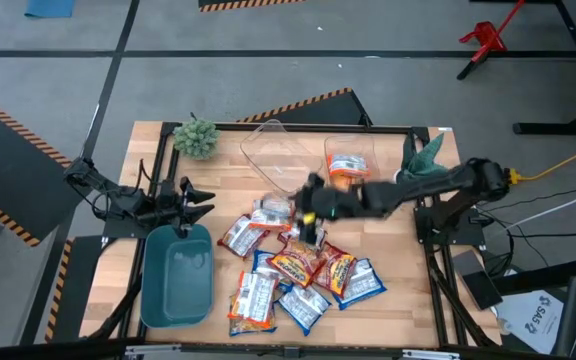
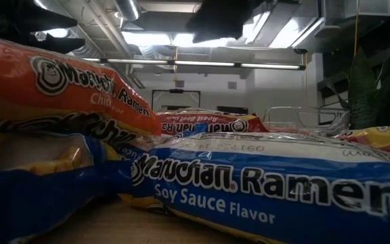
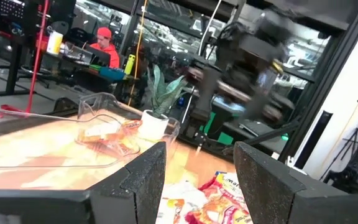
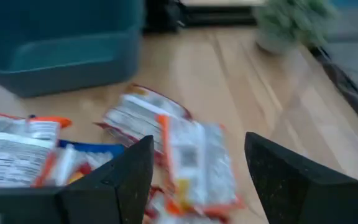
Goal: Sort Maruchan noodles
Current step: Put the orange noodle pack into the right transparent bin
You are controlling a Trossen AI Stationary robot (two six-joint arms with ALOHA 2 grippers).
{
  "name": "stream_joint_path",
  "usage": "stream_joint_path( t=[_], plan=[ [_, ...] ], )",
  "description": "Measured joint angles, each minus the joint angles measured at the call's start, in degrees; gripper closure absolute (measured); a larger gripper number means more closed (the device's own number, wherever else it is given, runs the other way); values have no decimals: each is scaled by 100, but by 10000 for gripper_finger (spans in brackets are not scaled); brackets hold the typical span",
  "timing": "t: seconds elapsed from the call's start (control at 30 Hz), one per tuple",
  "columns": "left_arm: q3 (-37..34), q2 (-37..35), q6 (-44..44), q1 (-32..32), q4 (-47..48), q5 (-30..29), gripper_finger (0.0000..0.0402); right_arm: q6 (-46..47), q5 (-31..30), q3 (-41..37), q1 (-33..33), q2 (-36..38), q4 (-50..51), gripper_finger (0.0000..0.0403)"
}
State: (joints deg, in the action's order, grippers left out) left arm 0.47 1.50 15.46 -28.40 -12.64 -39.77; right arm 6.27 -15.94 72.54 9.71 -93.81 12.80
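Moving fast, right gripper (image 4: pixel 197 171) with fingers parted and empty well above an orange-edged packet (image 4: pixel 197 158) at the pile's upper edge on the bench (image 1: pixel 388 240), long axis running between the fingers; left gripper (image 1: pixel 190 205) waiting released, well apart.

The right arm (image 3: pixel 247 93) is blurred; the low view crops the front noodle packets (image 2: pixel 263 183).

You get 1 overhead view of the counter (image 1: pixel 388 260); the low view sits against the packets (image 2: pixel 263 183), which both wrist views share.
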Motion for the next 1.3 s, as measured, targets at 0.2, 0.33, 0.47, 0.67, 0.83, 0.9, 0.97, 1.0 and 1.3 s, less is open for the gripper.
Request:
stream_joint_path(
  t=[0.2,0.33,0.47,0.67,0.83,0.9,0.97,1.0,1.3],
  plan=[
    [0,0,51,0,49,-22,217,-534,-582,2,650,-674,-569,171],
    [0,0,60,-1,122,-48,217,-521,-592,47,756,-1108,-769,170],
    [0,0,66,-2,174,-63,217,-516,-560,339,758,-1458,-749,146],
    [0,0,66,-2,210,-66,217,-527,-747,921,752,-1907,-405,54],
    [2,0,82,-2,366,-66,217,-531,-1169,1180,752,-2206,86,10],
    [2,0,95,-1,395,-83,217,-545,-1207,1221,750,-2324,89,7],
    [2,0,99,0,439,-91,217,-622,-1286,1226,750,-2404,79,8],
    [2,0,99,-1,439,-104,217,-665,-1370,1228,750,-2447,67,9],
    [2,0,92,0,456,-176,217,-974,-1741,1226,530,-2649,59,24]
  ],
)
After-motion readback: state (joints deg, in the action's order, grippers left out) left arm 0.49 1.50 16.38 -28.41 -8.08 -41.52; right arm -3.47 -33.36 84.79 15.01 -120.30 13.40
